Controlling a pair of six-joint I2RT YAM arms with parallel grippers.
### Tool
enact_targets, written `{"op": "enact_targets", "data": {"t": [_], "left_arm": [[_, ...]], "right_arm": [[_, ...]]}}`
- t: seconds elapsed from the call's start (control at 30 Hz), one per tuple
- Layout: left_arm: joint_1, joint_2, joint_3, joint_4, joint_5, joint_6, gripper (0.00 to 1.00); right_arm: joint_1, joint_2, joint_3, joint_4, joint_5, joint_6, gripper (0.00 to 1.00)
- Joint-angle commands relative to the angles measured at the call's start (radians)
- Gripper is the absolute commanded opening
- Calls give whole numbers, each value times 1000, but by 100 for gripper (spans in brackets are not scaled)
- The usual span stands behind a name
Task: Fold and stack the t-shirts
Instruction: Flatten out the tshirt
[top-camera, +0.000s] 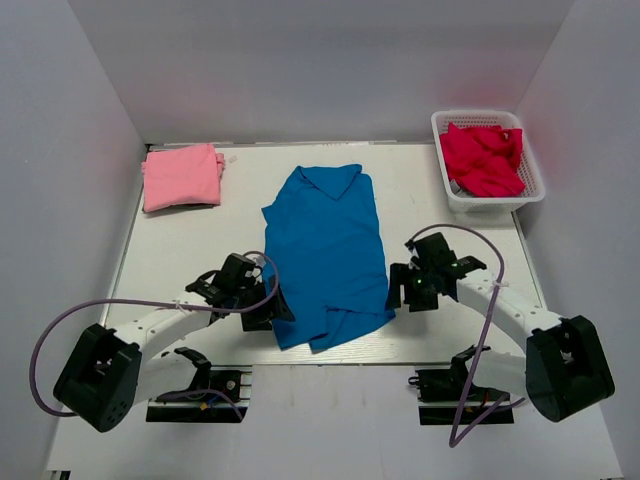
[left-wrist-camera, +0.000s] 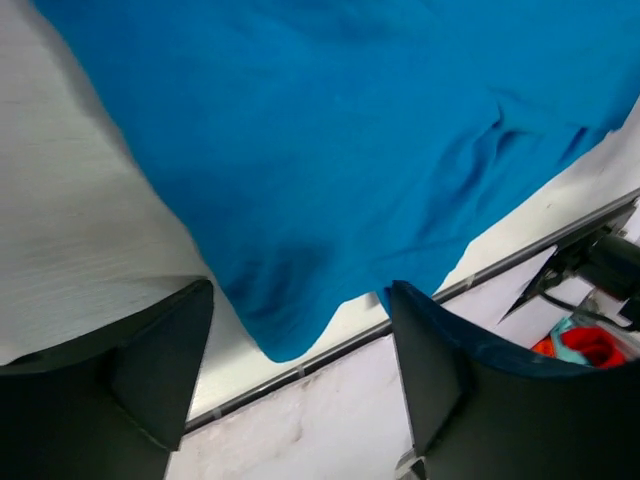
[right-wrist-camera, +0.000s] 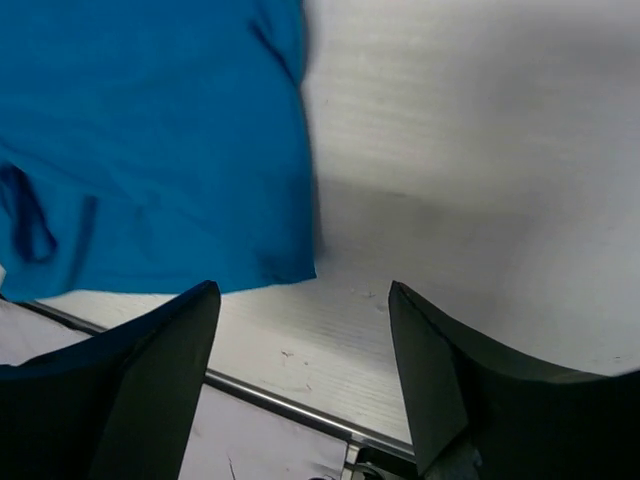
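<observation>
Beyond blue shirt (top-camera: 325, 245): folded pink shirt (top-camera: 181, 177), basket (top-camera: 485, 204) holding red garments (top-camera: 485, 158), apparently.

Blue t-shirt (left-wrist-camera: 350, 150) runs off the top edge in both wrist views. Red-teal object (left-wrist-camera: 580, 345), lower right of left wrist view: cropped, unidentifiable. Grey item (top-camera: 456, 187) in basket (top-camera: 495, 204) mostly buried under red clothes (top-camera: 485, 158).
</observation>
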Motion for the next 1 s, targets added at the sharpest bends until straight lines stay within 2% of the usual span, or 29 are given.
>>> {"op": "enact_targets", "data": {"t": [0.0,0.1,0.23,0.27,0.37,0.4,0.43,0.5,0.53,0.57,0.73,0.77,0.97], "left_arm": [[-44,55,-77,-89,-89,-3,81],[-90,111,-86,-60,-75,-12,70],[-135,176,-77,-97,-130,-12,48],[-135,187,-77,-97,-139,-12,38],[-155,233,-38,-71,-139,-3,24],[-155,242,-25,-71,-149,-3,8],[-155,242,-2,-71,-149,-3,0],[-155,242,27,-83,-178,-3,0],[-155,225,56,-83,-178,-3,0],[-155,210,73,-92,-204,-3,0],[-155,43,243,-138,-291,43,0],[-155,23,271,-155,-310,43,0],[-155,-72,493,-97,-379,118,0]], "right_arm": [[45,18,-29,-7,-36,27,71],[85,45,-50,13,-62,41,67],[123,61,-73,53,-36,76,59],[134,62,-81,82,0,83,59],[145,78,-93,137,51,102,52],[145,84,-98,149,66,108,47],[143,99,-96,163,92,119,42],[146,116,-90,171,134,127,27],[148,131,-82,171,160,136,16],[148,134,-78,173,166,140,0],[163,63,20,156,298,101,0],[163,3,31,163,312,97,0],[175,-154,198,153,433,1,0]]}}
